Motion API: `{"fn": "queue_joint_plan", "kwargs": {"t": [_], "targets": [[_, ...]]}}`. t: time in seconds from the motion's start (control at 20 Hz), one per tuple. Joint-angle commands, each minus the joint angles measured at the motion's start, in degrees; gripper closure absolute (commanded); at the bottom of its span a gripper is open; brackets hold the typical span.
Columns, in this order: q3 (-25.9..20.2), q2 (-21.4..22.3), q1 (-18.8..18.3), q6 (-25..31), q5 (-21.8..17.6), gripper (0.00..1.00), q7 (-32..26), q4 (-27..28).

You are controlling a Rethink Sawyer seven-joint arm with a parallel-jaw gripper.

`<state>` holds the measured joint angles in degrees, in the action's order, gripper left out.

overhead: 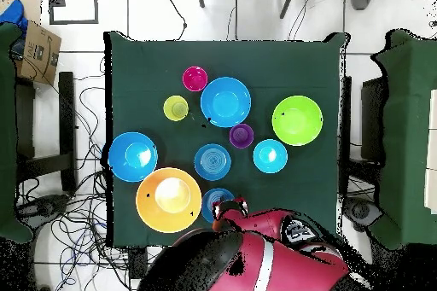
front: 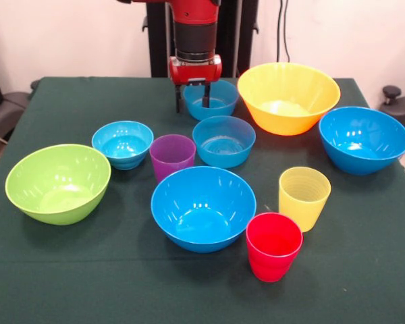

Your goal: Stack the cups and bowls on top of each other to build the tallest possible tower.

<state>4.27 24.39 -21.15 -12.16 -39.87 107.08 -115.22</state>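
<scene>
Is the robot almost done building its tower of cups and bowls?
No, nothing is stacked yet. Every piece sits alone on the green table, like the big yellow plastic bowl, the lime green plastic bowl and the red ribbed plastic cup. Right now the gripper has its open fingers over the rim of a small blue plastic bowl at the back. All the stacking is left.
</scene>
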Motion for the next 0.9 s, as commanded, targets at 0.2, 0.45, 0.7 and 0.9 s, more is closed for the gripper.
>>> {"fn": "queue_joint_plan", "kwargs": {"t": [0.2, 0.45, 0.7, 0.9], "targets": [[-3.3, 0.1, 0.4, -1.8, 3.5, 0.0, 8.2, 4.3], [-3.0, 0.1, 0.5, -2.1, 3.9, 0.0, 8.3, 4.2], [-2.1, 0.0, 1.2, -2.1, 5.0, 0.0, 8.3, 4.4], [-1.4, -0.3, 1.6, -1.6, 5.1, 0.0, 7.6, 5.1]]}}
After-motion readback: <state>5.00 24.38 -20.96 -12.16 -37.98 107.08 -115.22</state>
